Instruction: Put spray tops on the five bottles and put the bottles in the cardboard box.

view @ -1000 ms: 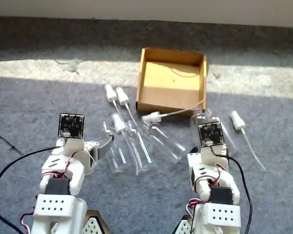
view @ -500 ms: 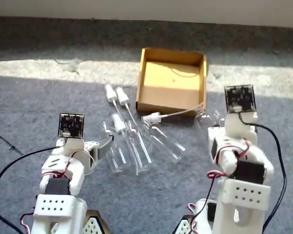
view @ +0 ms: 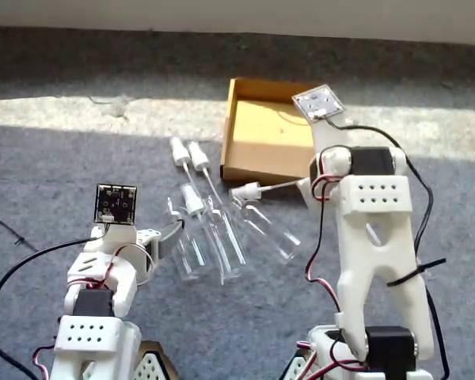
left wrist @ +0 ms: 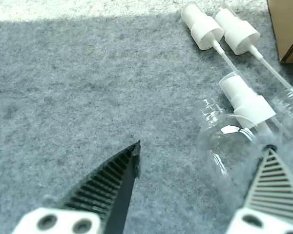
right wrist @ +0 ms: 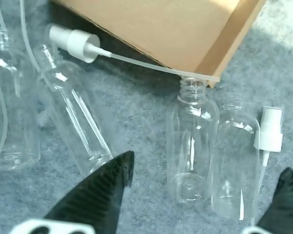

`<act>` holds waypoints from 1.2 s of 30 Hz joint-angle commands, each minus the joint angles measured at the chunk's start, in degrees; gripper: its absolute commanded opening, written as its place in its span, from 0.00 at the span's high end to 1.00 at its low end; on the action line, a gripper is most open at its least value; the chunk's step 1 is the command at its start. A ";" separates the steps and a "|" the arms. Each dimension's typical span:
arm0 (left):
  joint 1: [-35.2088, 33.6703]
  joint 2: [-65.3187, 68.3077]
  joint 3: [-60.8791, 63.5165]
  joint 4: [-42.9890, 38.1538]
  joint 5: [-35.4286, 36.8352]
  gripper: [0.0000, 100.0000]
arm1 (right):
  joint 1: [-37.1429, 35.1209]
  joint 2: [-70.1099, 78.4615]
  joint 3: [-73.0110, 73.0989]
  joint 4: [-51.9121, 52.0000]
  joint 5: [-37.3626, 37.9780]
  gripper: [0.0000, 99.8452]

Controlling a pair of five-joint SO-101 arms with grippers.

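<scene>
Three clear bottles (view: 222, 237) lie side by side in the middle of the grey carpet, uncapped. White spray tops (view: 188, 153) with long tubes lie just beyond them, and one more (view: 245, 190) sits at the cardboard box's (view: 241, 119) near corner. My left gripper (left wrist: 203, 146) is open low over the carpet, with the leftmost bottle (left wrist: 224, 146) lying by its right finger, untouched. My right gripper (right wrist: 208, 163) hangs open above two more bottles (right wrist: 190, 141) lying by the box (right wrist: 171, 29). A loose spray top (right wrist: 271, 131) rests beside them. The raised right arm (view: 372, 198) hides these bottles in the high view.
The cardboard box stands open at the back centre with nothing inside it. A black cable (view: 8, 237) trails over the carpet at the left. Bare carpet lies left of the left arm (view: 103, 277) and in front of the bottles.
The right arm has risen from its low pose near the front and swung forward over the bottles by the box corner. The left arm has stayed still.
</scene>
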 commanded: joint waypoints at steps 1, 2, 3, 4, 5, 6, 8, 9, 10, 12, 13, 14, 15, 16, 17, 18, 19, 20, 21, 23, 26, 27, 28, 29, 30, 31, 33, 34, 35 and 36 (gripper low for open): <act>-0.31 0.48 0.92 1.85 -0.53 0.66 | -2.24 1.54 -0.04 -3.91 0.62 0.60; -0.31 0.48 0.92 1.85 -0.53 0.66 | -3.03 2.15 1.01 -4.97 1.49 0.60; -0.31 0.48 0.92 1.85 -0.53 0.66 | -3.74 2.68 1.98 -6.29 2.20 0.60; -0.31 0.48 0.92 1.85 -0.53 0.66 | -4.18 3.03 3.03 -7.69 2.46 0.60; -0.31 0.48 0.92 1.85 -0.53 0.66 | -4.62 3.21 4.00 -9.01 2.55 0.60; -0.31 0.48 0.92 1.85 -0.53 0.66 | -4.79 3.47 4.70 -9.80 2.73 0.60; -0.31 0.48 0.92 1.85 -0.53 0.66 | -4.79 3.82 5.93 -11.21 2.81 0.60; -0.31 0.48 0.92 1.85 -0.53 0.66 | -4.79 3.82 6.64 -11.65 2.81 0.60; -0.31 0.48 0.92 1.85 -0.53 0.66 | -4.62 3.82 7.52 -12.09 2.81 0.60; -0.31 0.48 0.92 1.85 -0.53 0.66 | -4.53 3.82 8.92 -13.67 2.81 0.60; -0.31 0.48 0.92 1.85 -0.53 0.66 | -4.53 3.82 9.63 -14.64 2.81 0.60; -0.31 0.48 0.92 1.85 -0.53 0.66 | -4.62 3.82 10.42 -15.60 2.81 0.60; -0.31 0.48 0.92 1.85 -0.53 0.66 | -4.62 3.82 11.21 -16.40 2.81 0.61; -0.31 0.48 0.92 1.85 -0.53 0.66 | -4.62 3.82 11.91 -17.19 2.81 0.62; -0.31 0.48 0.92 1.85 -0.53 0.66 | -4.62 3.82 12.53 -18.15 2.81 0.63; -0.31 0.48 0.92 1.85 -0.53 0.66 | -4.62 3.82 13.14 -18.95 2.81 0.65; -0.31 0.48 0.92 1.85 -0.53 0.66 | -4.62 3.82 13.76 -19.47 2.81 0.66; -0.31 0.48 0.92 1.85 -0.53 0.66 | -4.62 3.82 14.20 -19.74 2.81 0.66; -0.31 0.48 0.92 1.85 -0.53 0.66 | -4.70 3.82 14.46 -19.65 2.81 0.67; -0.31 0.48 0.92 1.85 -0.53 0.66 | -4.70 3.91 14.64 -19.47 2.81 0.67; -0.31 0.48 0.92 1.85 -0.53 0.66 | -4.62 3.91 14.64 -17.63 2.99 0.67; -0.31 0.48 0.92 1.85 -0.53 0.66 | -4.62 3.91 14.64 -16.22 4.22 0.67; -0.31 0.48 0.92 1.85 -0.53 0.66 | -4.70 3.91 14.64 -15.25 5.36 0.67; -0.31 0.48 0.92 1.85 -0.53 0.66 | -4.70 3.91 14.64 -14.64 6.07 0.67; -0.31 0.48 0.92 1.85 -0.53 0.66 | -4.62 3.91 14.64 -14.46 6.07 0.67; -0.31 0.48 0.92 1.85 -0.53 0.66 | -4.53 3.91 14.64 -14.46 6.15 0.67; -0.31 0.48 0.92 1.85 -0.53 0.66 | -4.18 3.91 14.64 -14.46 6.33 0.67; -0.31 0.48 0.92 1.85 -0.53 0.66 | -4.00 3.91 14.64 -14.46 6.33 0.66; -0.31 0.48 0.92 1.85 -0.53 0.66 | -3.91 3.91 14.64 -14.46 6.33 0.65; -0.31 0.48 0.92 1.85 -0.53 0.66 | -3.91 3.91 14.64 -14.46 6.24 0.63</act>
